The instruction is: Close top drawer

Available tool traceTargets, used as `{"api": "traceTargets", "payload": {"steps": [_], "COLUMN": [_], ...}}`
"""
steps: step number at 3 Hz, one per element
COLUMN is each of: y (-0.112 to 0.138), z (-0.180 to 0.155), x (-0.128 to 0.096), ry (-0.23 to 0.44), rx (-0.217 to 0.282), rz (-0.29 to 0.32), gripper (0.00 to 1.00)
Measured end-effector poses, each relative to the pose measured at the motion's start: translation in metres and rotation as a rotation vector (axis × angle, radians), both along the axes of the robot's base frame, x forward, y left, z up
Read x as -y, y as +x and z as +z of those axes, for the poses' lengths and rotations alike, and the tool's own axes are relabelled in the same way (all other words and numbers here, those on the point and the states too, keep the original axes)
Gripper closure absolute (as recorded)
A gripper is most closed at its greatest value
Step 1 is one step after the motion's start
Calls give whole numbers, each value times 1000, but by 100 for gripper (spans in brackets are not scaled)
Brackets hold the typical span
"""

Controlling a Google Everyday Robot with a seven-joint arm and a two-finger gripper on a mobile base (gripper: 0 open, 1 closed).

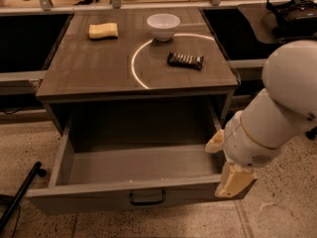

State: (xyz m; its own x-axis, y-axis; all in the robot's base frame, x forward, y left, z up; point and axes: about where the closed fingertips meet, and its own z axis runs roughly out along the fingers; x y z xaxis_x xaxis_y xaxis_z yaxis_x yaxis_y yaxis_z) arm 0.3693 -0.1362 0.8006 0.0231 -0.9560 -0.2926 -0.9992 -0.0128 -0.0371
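The top drawer (pixel 138 167) is pulled wide open and empty, a grey-brown wooden box under the table top. Its flat front panel (pixel 99 198) faces me, with a small black loop handle (pixel 147 198) at its centre. My gripper (pixel 227 168), cream-coloured at the end of the thick white arm (pixel 277 113), sits at the drawer's front right corner, against the right end of the front panel. It covers that corner.
On the table top (pixel 89 68) lie a yellow sponge (pixel 103 30), a white bowl (pixel 163 26) and a dark snack bar (pixel 185 60). A black pole (pixel 20 195) lies on the floor at the left. Dark shelving flanks the table on both sides.
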Motion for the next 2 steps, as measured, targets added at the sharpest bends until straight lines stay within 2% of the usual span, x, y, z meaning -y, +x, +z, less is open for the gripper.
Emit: {"api": "traceTargets", "payload": {"steps": [1, 2], "y": [-16, -28], "z": [-54, -91], "x": [0, 4], "ry": [-20, -51], "rx": [-51, -87], "rz": [16, 18], "gripper": [66, 91]}}
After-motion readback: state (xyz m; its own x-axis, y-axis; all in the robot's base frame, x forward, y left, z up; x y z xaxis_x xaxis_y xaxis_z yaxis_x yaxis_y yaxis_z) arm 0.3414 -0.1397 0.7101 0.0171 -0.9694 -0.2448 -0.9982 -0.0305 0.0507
